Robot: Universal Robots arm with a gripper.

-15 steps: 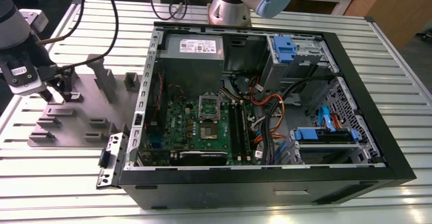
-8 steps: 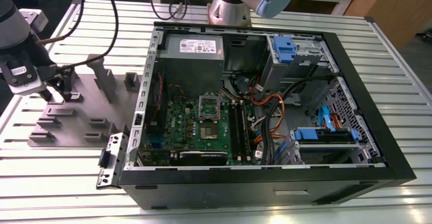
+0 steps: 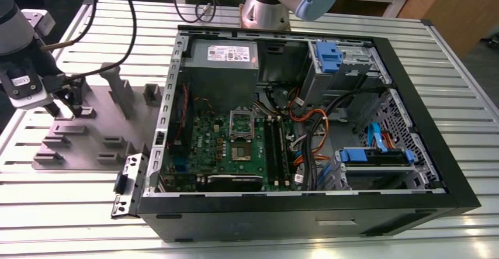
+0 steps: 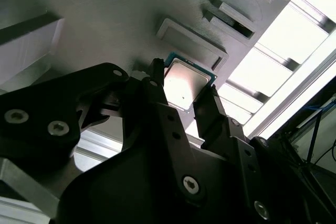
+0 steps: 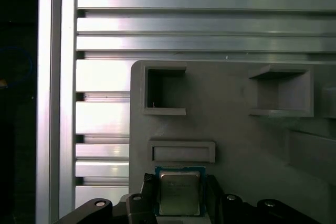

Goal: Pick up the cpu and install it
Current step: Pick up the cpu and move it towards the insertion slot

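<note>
The jaws seem to pinch the cpu [image 4: 185, 83] by two opposite edges at the grey holder plate [image 3: 90, 133] on the bench [image 3: 78, 194]; whether it has lifted free is hard to tell. Keep the chip level and the squeeze light. The plate's raised blocks [image 3: 121, 89] stand near. The open computer case [image 3: 273, 218] lies well apart, toward the exterior view's right.

We see our arm [image 3: 14, 19] low at the exterior view's left, wrist down, gripper [image 4: 182, 86] fingers [image 4: 210, 116] closed on the cpu [image 4: 181, 81].
</note>
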